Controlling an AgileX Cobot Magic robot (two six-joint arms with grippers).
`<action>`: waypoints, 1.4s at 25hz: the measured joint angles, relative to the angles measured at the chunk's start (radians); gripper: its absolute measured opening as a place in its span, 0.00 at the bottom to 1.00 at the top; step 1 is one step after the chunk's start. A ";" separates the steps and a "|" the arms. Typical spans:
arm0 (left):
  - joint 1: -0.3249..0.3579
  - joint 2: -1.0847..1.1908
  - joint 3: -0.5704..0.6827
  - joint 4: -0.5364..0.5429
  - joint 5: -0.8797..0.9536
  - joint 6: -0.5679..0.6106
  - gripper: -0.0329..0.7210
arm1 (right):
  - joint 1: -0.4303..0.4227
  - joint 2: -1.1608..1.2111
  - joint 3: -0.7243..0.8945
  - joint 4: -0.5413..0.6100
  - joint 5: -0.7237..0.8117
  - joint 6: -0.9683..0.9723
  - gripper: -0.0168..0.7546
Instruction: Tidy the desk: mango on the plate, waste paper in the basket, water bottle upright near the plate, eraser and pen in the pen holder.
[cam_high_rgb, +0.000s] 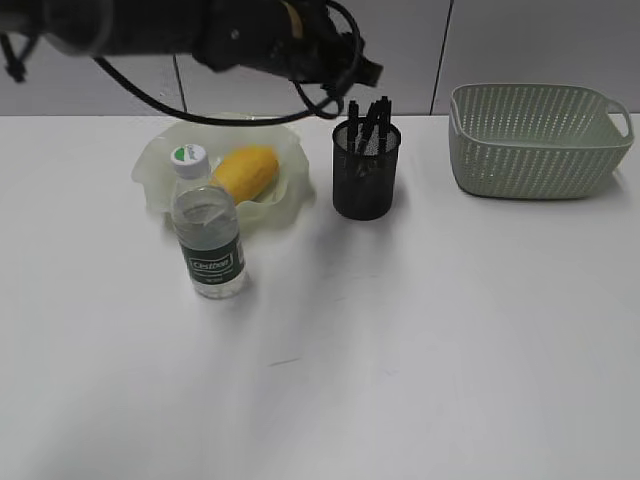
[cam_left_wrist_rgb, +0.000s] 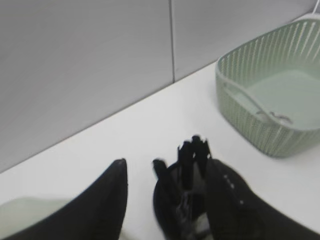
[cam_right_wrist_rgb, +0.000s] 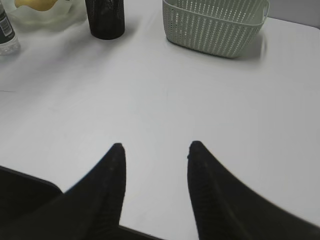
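Observation:
The mango (cam_high_rgb: 246, 170) lies on the pale-green plate (cam_high_rgb: 292, 205). The water bottle (cam_high_rgb: 208, 240) stands upright just in front of the plate. The black mesh pen holder (cam_high_rgb: 365, 175) holds dark pens (cam_high_rgb: 370, 125). My left gripper (cam_left_wrist_rgb: 167, 162) is open and empty, with its jaws above the pens in the holder. The basket (cam_high_rgb: 535, 140) stands at the back right. A small pale scrap with dark marks (cam_left_wrist_rgb: 274, 116) on the basket's floor looks like the waste paper. The eraser is out of sight. My right gripper (cam_right_wrist_rgb: 156, 146) is open and empty over the bare desk (cam_right_wrist_rgb: 165, 100).
The left arm (cam_high_rgb: 200, 30) stretches across the back, above the plate. In the right wrist view the bottle (cam_right_wrist_rgb: 5, 30), pen holder (cam_right_wrist_rgb: 105, 20) and basket (cam_right_wrist_rgb: 215, 25) line the far side. A grey wall runs behind the desk.

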 joint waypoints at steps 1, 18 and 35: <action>0.000 -0.038 0.001 0.000 0.086 0.012 0.54 | 0.000 0.000 0.000 0.000 0.000 0.000 0.46; -0.003 -1.219 0.866 -0.059 0.525 0.040 0.78 | 0.000 0.000 0.000 0.001 0.000 0.000 0.70; -0.003 -2.066 1.106 -0.161 0.760 0.093 0.73 | 0.000 0.000 0.000 0.021 0.000 0.000 0.77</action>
